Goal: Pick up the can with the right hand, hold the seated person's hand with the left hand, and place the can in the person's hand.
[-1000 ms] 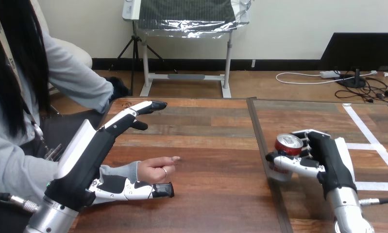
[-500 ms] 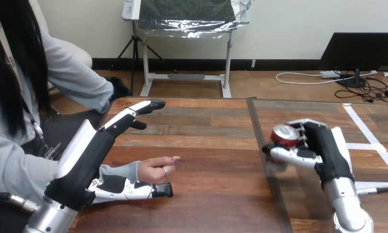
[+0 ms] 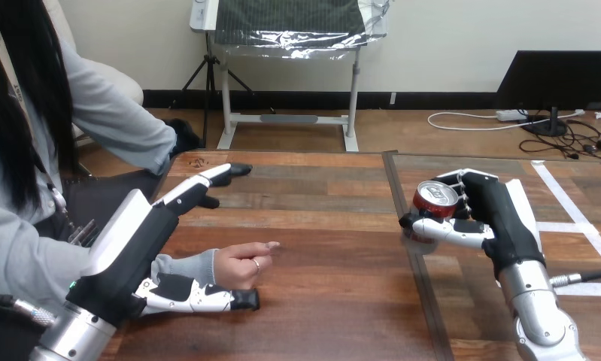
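Right robot hand, fingers curled round the can, has raised it clear of the counter and nearer the person's hand (still well right of it), while the left robot hand stays open beside that hand, not gripping, so handover remains pending.

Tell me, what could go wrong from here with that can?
The right hand grips the can tilted and far from the person's hand; it could slip on the way. That hand lies loosely curled, so the can might have nowhere to sit. The left hand, open over the person's wrist, could pinch when closing.
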You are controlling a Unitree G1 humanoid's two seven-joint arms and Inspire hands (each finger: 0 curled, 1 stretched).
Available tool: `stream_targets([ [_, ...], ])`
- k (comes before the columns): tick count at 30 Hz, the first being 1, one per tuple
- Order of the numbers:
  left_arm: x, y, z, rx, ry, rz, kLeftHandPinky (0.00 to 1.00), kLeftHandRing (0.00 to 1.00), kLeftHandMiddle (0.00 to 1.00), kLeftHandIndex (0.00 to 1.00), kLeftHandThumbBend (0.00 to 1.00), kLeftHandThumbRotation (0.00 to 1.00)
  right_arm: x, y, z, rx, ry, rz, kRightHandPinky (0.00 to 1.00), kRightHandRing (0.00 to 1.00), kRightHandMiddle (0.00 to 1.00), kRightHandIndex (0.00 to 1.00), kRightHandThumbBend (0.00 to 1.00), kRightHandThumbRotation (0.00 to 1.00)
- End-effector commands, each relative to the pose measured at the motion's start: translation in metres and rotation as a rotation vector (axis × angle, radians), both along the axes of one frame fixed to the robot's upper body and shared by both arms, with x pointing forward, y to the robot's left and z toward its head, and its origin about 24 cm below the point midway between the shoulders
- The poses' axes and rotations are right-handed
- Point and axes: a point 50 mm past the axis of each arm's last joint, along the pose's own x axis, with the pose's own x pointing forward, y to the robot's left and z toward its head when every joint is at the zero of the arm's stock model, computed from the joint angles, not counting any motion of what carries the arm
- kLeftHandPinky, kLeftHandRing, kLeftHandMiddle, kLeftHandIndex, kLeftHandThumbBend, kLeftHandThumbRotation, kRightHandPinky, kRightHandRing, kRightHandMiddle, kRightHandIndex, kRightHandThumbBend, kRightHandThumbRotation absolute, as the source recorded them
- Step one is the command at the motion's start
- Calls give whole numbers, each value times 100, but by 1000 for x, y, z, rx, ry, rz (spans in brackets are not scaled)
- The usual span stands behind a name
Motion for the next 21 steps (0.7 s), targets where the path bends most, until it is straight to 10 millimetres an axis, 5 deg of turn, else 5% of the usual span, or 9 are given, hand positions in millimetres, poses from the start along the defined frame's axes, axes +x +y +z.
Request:
stream_targets([
  [1, 11, 3, 24, 59, -101, -10, 74, 85, 87, 86, 100, 19, 30, 4, 52, -27, -200, 39, 44, 46, 52, 52, 78, 0],
  [21, 25, 13, 32, 274, -68, 17, 75, 84, 86, 86, 100, 19, 34, 8, 58, -31, -214, 58, 40, 43, 50, 52, 77, 0],
])
